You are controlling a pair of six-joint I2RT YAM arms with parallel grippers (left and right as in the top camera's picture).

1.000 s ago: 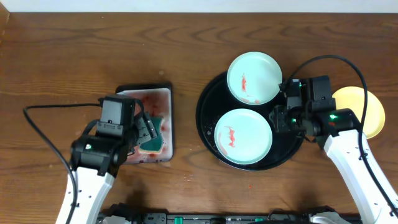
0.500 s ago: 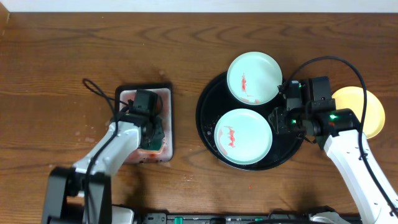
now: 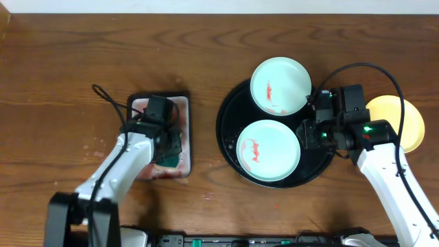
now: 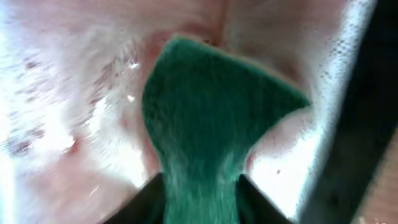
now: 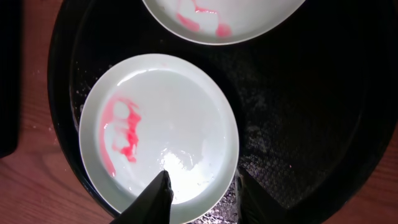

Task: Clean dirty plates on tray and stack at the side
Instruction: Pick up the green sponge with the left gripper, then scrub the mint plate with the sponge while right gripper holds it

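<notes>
Plates (image 3: 268, 149), two red-smeared, lie inside the black tray (image 3: 230, 118).

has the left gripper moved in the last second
Yes. The left gripper swung right across the black basin, from over its left edge to above its middle, and now pinches the green sponge.

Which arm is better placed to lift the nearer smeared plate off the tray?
Right. The right gripper stands open with one finger on each side of the rim of that plate on the tray. The left gripper is away at the basin, shut on the green sponge.
</notes>
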